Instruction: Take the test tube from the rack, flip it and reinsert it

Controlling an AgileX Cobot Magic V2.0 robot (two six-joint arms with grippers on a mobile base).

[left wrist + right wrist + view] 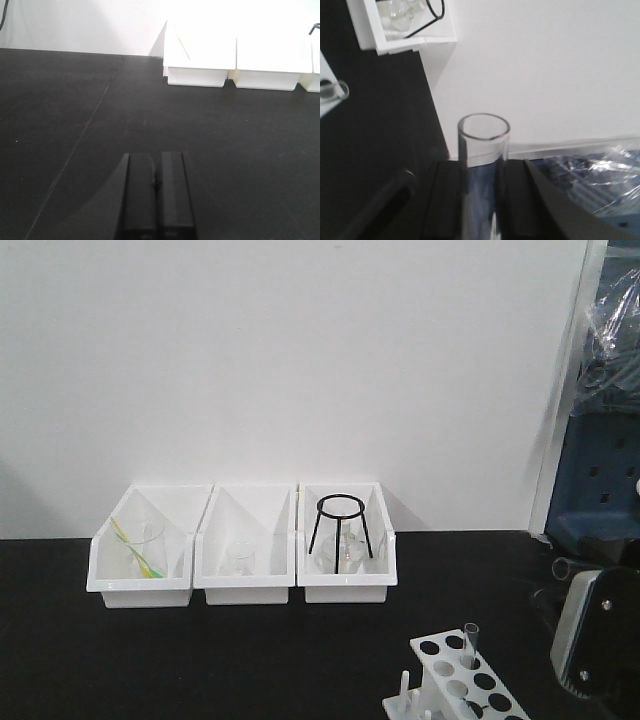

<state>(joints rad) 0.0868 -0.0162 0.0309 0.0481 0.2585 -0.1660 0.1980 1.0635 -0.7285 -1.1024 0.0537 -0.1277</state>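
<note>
My right gripper (482,172) is shut on a clear glass test tube (483,145), whose open end points toward the wrist camera. In the front view the same tube's open end (562,567) shows just above the right arm's grey-and-black body (598,635), to the right of the rack. The white rack (462,688) sits at the table's near right, with a second tube (470,640) standing upright in a back hole. My left gripper (156,172) is shut on nothing, low over bare black table.
Three white bins (243,585) line the back wall. The left one holds a beaker with yellow-green sticks (138,548), the middle one a small glass (241,557), and the right one a black wire stand (341,525). Blue equipment under plastic (605,440) stands at far right.
</note>
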